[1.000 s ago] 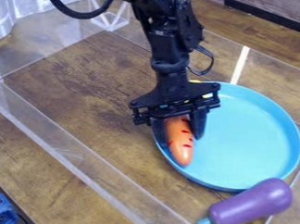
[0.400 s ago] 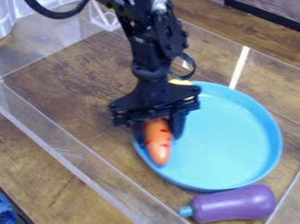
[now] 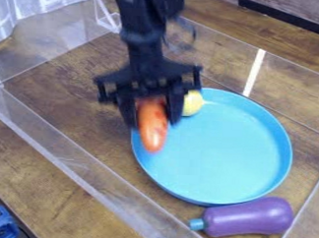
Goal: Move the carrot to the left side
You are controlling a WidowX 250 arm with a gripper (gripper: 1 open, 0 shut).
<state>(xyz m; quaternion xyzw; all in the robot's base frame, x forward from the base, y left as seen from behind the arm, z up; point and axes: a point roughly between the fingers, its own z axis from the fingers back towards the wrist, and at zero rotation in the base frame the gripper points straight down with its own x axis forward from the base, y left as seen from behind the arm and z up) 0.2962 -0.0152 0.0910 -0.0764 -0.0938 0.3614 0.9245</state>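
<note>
The orange carrot [image 3: 151,130] hangs point-down between the black fingers of my gripper [image 3: 151,103], which is shut on its upper end. It is lifted over the left rim of the blue plate [image 3: 240,163]. The picture is blurred by motion, and the carrot's upper end is hidden in the grip. A yellow lemon [image 3: 192,100] lies on the plate just right of the gripper.
A purple eggplant [image 3: 247,218] lies on the wooden table in front of the plate at the lower right. Clear plastic walls [image 3: 44,137] ring the work area on the left and front. Bare wood lies to the left of the plate.
The gripper has carried the carrot up and to the left, from inside the plate to its left rim. The lemon has come into view behind it.
</note>
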